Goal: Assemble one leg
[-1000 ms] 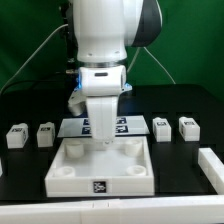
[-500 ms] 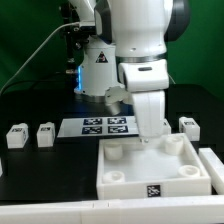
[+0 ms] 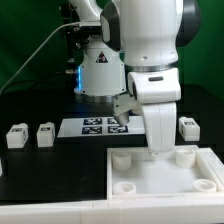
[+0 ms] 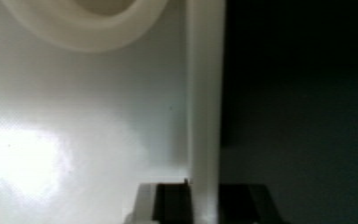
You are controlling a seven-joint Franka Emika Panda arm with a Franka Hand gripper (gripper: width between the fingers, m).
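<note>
My gripper (image 3: 160,150) is shut on the far wall of the wide white square plate (image 3: 150,182), which lies on the table at the front of the exterior view's right. In the wrist view the plate's thin wall (image 4: 202,100) runs between my dark fingers (image 4: 165,202), with my gripper (image 4: 202,190) closed around it. One of the plate's round corner holes (image 4: 96,15) shows there. Two legs (image 3: 15,135) (image 3: 45,133) stand at the exterior view's left. A third leg (image 3: 188,126) stands at the right, behind the plate. A fourth leg is hidden.
The marker board (image 3: 92,126) lies flat on the black table behind the plate, partly covered by my arm. Cables and the arm's base stand at the back, before a green backdrop.
The plate has slid with my gripper from the middle of the table toward the exterior view's right and front. The legs have not moved.
</note>
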